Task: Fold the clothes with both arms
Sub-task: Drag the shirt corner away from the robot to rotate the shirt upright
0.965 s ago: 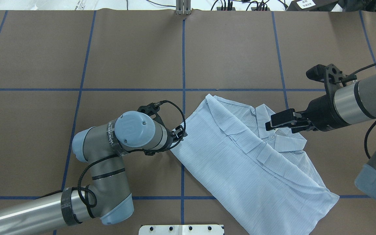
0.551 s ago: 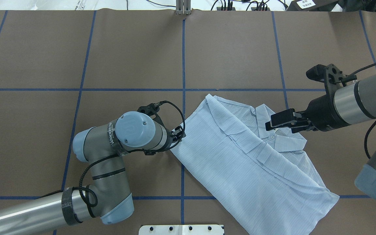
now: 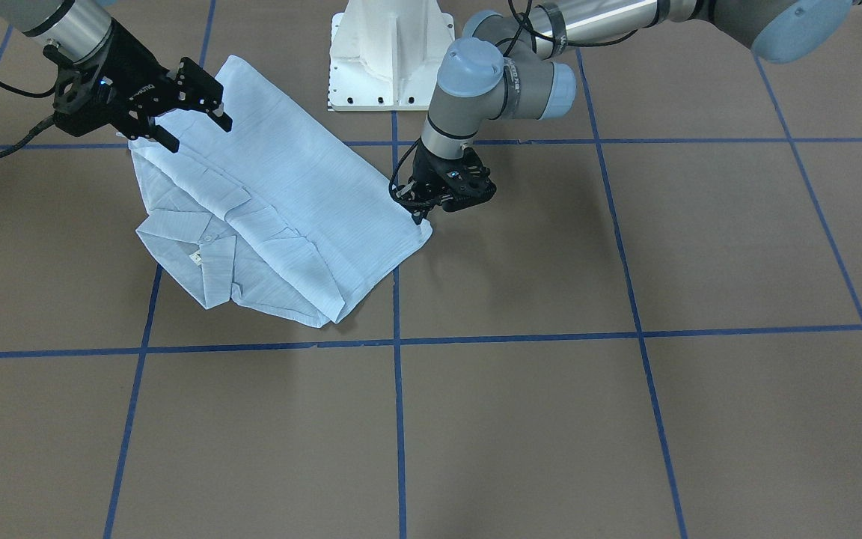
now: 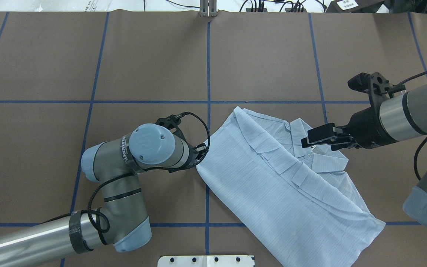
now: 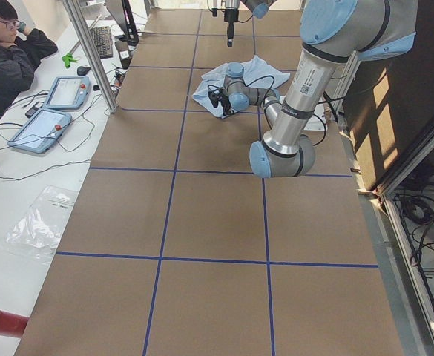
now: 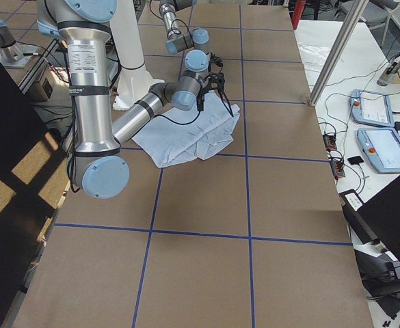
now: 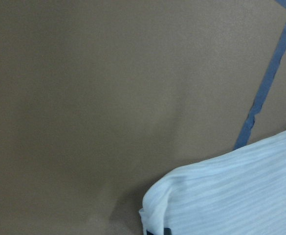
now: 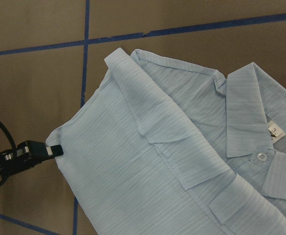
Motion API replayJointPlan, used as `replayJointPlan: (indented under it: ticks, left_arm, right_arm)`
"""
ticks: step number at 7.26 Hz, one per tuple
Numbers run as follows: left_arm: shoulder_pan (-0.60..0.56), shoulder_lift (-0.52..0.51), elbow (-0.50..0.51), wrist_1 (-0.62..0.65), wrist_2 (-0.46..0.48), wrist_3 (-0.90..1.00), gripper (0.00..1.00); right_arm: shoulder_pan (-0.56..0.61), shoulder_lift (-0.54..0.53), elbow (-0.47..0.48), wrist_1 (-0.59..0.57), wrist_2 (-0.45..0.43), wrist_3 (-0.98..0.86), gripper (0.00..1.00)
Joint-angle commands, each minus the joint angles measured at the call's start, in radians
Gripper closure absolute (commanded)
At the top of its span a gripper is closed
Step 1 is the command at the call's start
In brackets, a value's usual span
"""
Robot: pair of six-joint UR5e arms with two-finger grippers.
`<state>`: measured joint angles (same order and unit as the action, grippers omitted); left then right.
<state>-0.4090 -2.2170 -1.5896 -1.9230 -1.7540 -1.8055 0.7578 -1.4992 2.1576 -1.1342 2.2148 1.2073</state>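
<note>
The light blue striped shirt (image 4: 272,178) lies folded and flat, right of the table's middle, with its collar and a pale button (image 8: 260,156) facing up. My left gripper (image 4: 201,150) points down at the shirt's left corner (image 3: 421,215). It looks shut on that corner, and the left wrist view shows the corner (image 7: 240,196) slightly curled up. My right gripper (image 4: 319,144) is open and empty, hovering high above the collar end (image 3: 195,131). The right wrist view shows the left fingertip (image 8: 52,150) at the shirt's edge.
The white pedestal base (image 3: 390,56) stands at the robot's side of the table, close behind the shirt. Blue tape lines (image 4: 208,66) cross the brown table cover. An operator (image 5: 9,52) and tablets (image 5: 53,111) are at a side desk beyond the table's far edge.
My left arm and gripper have shifted slightly to the left at the shirt's corner. The shirt and my right gripper have not visibly moved.
</note>
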Motion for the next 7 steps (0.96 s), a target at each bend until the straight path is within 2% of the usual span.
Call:
replayJointPlan:
  ticks: [1,2,3,4,5,6,7]
  left_arm:
    - [-0.092,-0.001,0.000,-0.005,-0.002,0.026,1.00]
    - [-0.137,-0.001,0.011,-0.008,0.002,0.126,1.00]
    - [-0.196,-0.012,0.064,-0.045,0.002,0.173,1.00]
    - [-0.239,-0.060,0.206,-0.167,0.004,0.179,1.00]
    - [-0.273,-0.181,0.441,-0.356,0.016,0.179,1.00]
    - [-0.286,-0.279,0.617,-0.478,0.071,0.181,1.00]
    - [-0.300,-0.291,0.658,-0.531,0.076,0.224,1.00]
  right_arm:
    - [0.002,0.002,-0.001,0.001,-0.012,0.000,0.00]
    - [0.002,0.013,-0.008,0.001,-0.011,0.002,0.00]
    - [0.003,0.030,-0.013,0.001,-0.015,0.003,0.00]
    - [0.002,0.031,-0.016,0.001,-0.026,0.005,0.00]
    - [0.000,0.034,-0.019,0.001,-0.027,0.006,0.00]
    - [0.000,0.037,-0.019,0.001,-0.026,0.014,0.00]
    - [0.000,0.037,-0.019,0.001,-0.026,0.017,0.00]
